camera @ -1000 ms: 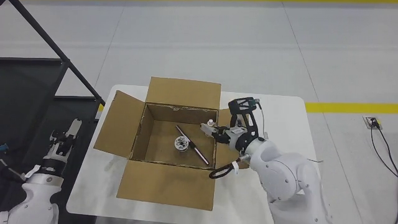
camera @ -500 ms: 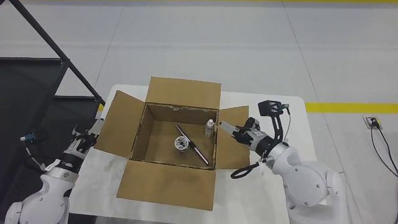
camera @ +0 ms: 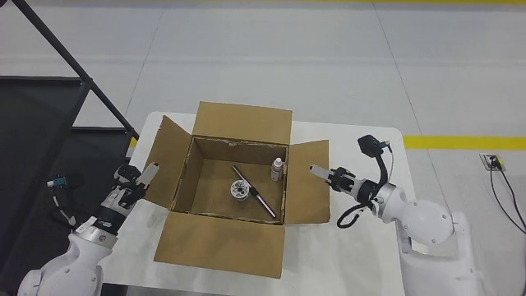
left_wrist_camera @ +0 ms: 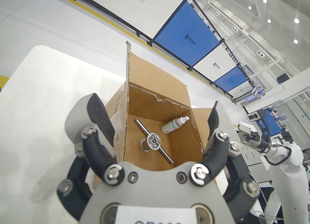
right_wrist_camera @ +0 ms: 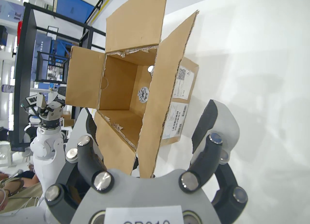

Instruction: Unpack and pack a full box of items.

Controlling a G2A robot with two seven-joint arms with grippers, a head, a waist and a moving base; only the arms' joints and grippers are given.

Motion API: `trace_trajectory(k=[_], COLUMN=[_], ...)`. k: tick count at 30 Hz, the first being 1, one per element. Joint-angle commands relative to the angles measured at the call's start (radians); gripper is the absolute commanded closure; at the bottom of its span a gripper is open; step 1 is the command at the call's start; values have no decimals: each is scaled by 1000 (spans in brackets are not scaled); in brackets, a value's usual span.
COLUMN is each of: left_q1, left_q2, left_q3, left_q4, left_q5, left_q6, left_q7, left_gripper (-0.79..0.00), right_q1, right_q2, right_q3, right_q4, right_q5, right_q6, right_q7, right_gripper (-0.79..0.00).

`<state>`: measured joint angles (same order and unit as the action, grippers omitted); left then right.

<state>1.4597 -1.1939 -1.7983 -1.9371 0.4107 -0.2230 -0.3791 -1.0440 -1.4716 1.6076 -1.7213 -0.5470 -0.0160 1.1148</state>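
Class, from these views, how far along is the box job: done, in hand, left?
Done: the brown cardboard box is open, flaps spread, holding a small white bottle, a thin metal rod and a round metal disc. In hand: nothing; the left pincer and right pincer are open, empty, outside the side flaps. Left: either emptying it or closing the flaps.

Seen from the right wrist, the box's [right_wrist_camera: 116,84] raised side flap [right_wrist_camera: 167,84] covers all but a sliver of the bottle [right_wrist_camera: 150,68] and half the round metal disc [right_wrist_camera: 143,94]. The box's nearest flap [right_wrist_camera: 113,142] shows between the fingers of the right claw [right_wrist_camera: 150,116].
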Motion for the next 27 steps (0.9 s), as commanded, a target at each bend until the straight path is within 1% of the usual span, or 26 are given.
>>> trace_trajectory(k=[1, 3, 7, 10, 12, 14, 22, 27], left_q1=[1, 1, -11, -24, -35, -48, -96, -109], left_q2=[0, 1, 2, 2, 2, 3, 2, -2], left_q3=[12, 26, 59, 85, 104, 126, 196, 241], left_q4=[-7, -15, -17, -13, -9, 2, 56, 98], left_q5=[1, 9, 27, 39, 51, 62, 51, 81], left_q6=[-1, -1, 2, 3, 4, 7, 40, 63], left_q7=[-6, -9, -16, -22, -30, -38, -83, -23], left_gripper=[-785, -785, -785, -785, -785, -785, -785, -785], right_q1=[27, 49, 91, 123, 147, 173, 271, 326], right_q2=[4, 9, 18, 23, 25, 24, 11, 1], right_q3=[-8, -16, -29, -51, -72, -103, -241, -324], right_q4=[37, 63, 101, 127, 152, 184, 336, 447], right_q5=[54, 120, 225, 311, 345, 385, 407, 393], right_q6=[-43, -93, -154, -184, -189, -194, -190, -216], right_q7=[32, 77, 144, 183, 186, 179, 15, -50], right_gripper=[-785, -785, -785, -785, -785, -785, -785, -785])
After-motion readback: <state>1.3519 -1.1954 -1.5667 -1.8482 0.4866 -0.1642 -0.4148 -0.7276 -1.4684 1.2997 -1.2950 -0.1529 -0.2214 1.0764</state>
